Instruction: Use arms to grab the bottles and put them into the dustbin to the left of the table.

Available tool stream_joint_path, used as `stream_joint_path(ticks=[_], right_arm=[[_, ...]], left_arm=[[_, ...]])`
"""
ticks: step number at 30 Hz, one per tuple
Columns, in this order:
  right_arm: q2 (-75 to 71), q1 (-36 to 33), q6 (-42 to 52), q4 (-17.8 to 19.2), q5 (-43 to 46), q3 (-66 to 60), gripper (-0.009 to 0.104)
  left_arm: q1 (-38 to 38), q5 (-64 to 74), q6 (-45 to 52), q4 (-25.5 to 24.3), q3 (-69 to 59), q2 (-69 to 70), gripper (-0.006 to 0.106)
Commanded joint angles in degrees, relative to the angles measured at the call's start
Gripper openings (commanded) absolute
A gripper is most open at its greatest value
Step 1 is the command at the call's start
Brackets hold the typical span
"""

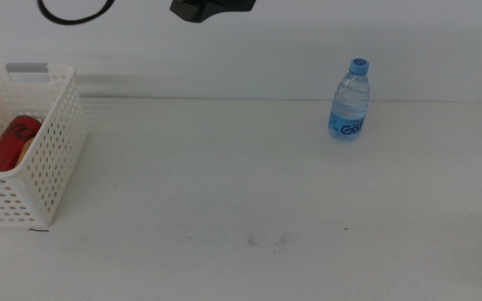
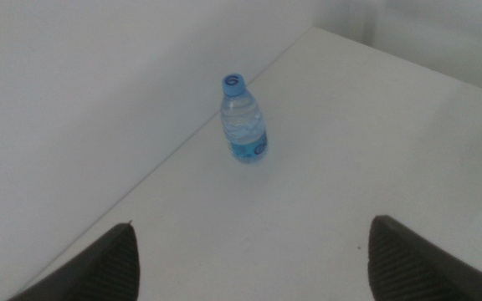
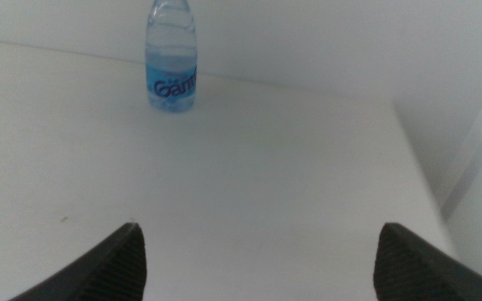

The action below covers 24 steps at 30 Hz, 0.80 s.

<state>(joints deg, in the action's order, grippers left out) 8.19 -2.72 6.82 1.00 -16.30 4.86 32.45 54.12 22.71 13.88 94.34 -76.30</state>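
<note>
Left gripper (image 2: pixel 249 259) and right gripper (image 3: pixel 258 259): jaws wide apart, empty, both facing the water bottle (image 1: pixel 349 100). Bottle stands upright at the table's (image 1: pixel 224 184) far edge. Red can (image 1: pixel 11 142) already lies in the dustbin (image 1: pixel 57 167); one bottle remains.

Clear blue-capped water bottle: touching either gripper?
Apart. Both wrist views show bare white table between the open jaws and the clear blue-capped water bottle, standing far off.

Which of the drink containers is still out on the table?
The clear water bottle with the blue cap, standing upright near the far edge. The red soda can already lies inside the white dustbin.
</note>
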Motion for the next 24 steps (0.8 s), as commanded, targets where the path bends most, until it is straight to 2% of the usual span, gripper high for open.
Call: stream_joint_path(ticks=[1,3,6,13,18,20,24], right_arm=[[6.29,0.44,4.08,2.17,5.66,2.92,0.077],[13.40,0.44,4.79,1.18,14.24,3.71,0.077],[24.64,0.44,4.54,2.65,26.91,3.71,0.077],[52.89,0.44,3.25,10.11,55.95,3.71,0.077],[73.34,0.44,3.15,10.22,79.36,6.23,0.077],[80.54,0.44,3.04,10.22,85.40,8.82,0.077],[91.92,0.44,2.14,11.00,86.26,15.06,0.077]], left_arm=[[0.13,-1.31,-0.24,-0.39,-0.05,0.22,0.094],[0.13,-1.31,-0.24,-0.39,-0.05,0.22,0.094],[0.13,-1.31,-0.24,-0.39,-0.05,0.22,0.094],[0.13,-1.31,-0.24,-0.39,-0.05,0.22,0.094],[0.13,-1.31,-0.24,-0.39,-0.05,0.22,0.094],[0.13,-1.31,-0.24,-0.39,-0.05,0.22,0.094],[0.13,-1.31,-0.24,-0.39,-0.05,0.22,0.094]])
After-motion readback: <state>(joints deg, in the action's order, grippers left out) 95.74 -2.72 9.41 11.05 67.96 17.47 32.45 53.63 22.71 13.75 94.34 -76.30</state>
